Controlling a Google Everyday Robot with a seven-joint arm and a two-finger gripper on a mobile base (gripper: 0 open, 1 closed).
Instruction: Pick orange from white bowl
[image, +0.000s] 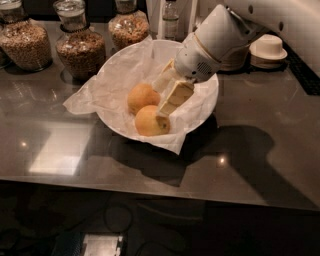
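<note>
Camera view, read from 9 o'clock across to 3 o'clock: three glass jars (80, 47) of brown grains stand along the back of the dark countertop (260, 150), from 10 to 12 o'clock. A single clear bottle (170, 20) stands just past the third jar. There is one white bowl (214, 92), sitting at the middle of the counter with its mouth facing straight up. It is lined with one sheet of crumpled white paper (100, 97) whose corner spills over the rim toward 9 o'clock.

Two oranges lie in the bowl, touching each other. The far orange (142, 96) sits toward 11 o'clock of the near orange (150, 121), which rests close to the bowl's 6 o'clock rim. Both are round, so I can tell no long axis and no way that they point.

My gripper (161, 100) is down inside the bowl, its long axis running from 1 o'clock down to 7 o'clock. My two fingers (175, 95) are spread apart but seem to have closed against something. One tip is beside the far orange at its 3 o'clock side; the other meets the near orange at its 1 o'clock edge.

At 2 o'clock, one stack of small white bowls (268, 47) stands well apart from the bowl; my arm partly hides what looks like a second stack
</note>
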